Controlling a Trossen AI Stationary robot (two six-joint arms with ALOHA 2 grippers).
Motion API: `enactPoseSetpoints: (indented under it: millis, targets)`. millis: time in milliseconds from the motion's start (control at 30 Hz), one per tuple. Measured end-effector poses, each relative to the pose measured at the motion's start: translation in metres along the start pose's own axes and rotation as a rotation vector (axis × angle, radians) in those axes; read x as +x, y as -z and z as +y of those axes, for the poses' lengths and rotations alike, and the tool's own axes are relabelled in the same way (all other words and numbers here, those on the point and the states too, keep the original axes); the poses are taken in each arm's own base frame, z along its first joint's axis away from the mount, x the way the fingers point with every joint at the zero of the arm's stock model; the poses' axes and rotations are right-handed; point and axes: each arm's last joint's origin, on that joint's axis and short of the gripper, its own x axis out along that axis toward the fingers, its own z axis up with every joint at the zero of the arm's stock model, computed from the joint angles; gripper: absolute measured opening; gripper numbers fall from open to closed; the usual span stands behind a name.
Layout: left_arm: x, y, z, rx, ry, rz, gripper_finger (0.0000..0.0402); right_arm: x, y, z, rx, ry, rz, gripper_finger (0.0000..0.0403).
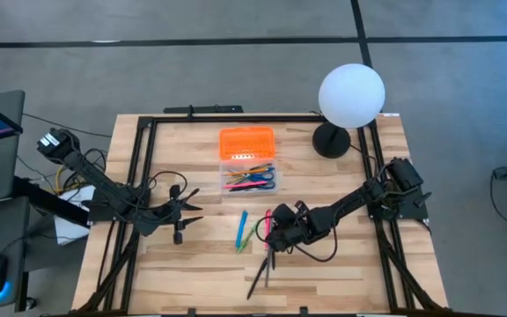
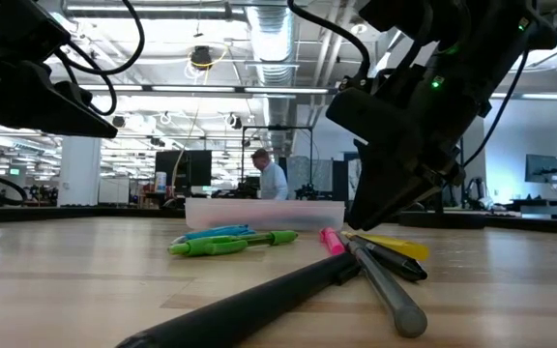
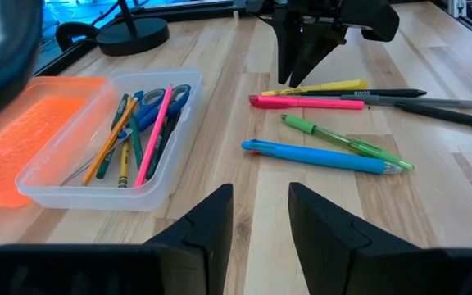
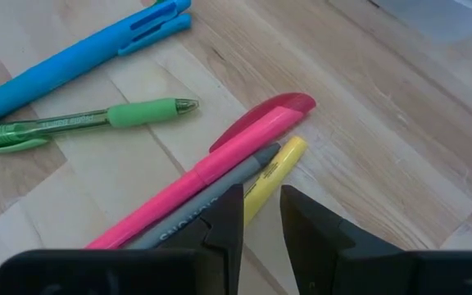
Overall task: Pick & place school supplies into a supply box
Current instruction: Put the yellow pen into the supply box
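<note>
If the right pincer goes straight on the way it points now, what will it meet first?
Most likely the yellow highlighter: the right pincer hangs just above it with its fingers a little apart, astride its tip. The grey pen and pink marker lie close beside it; depth is unclear.

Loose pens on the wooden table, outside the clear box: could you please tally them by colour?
Blue plastic pen: 1
Green-grip clear pen: 1
Pink pen: 1
Yellow highlighter: 1
Black or grey pens: 3
Total: 7
</note>
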Motion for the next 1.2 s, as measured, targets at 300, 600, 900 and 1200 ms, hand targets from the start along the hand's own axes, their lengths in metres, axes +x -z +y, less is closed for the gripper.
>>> enactPoseSetpoints:
  millis: [300, 600, 900, 1200]
  targets:
    - [0.000, 0.000, 0.000, 0.000, 0.000, 0.000, 0.0114, -0.001, 0.001, 0.003, 0.002, -0.014, -0.014, 0.0075]
    - [0.000, 0.000, 0.000, -0.005, 0.000, 0.001, 0.0114, -0.001, 0.001, 0.003, 0.014, -0.018, -0.017, 0.0075]
    - [0.000, 0.000, 0.000, -0.012, 0.000, 0.001, 0.0114, 0.015, 0.010, 0.004, 0.002, 0.012, 0.004, 0.0075]
    - [0.000, 0.000, 0.000, -0.019, -0.001, 0.001, 0.0114, 0.018, 0.020, 0.005, -0.059, 0.038, 0.031, 0.0075]
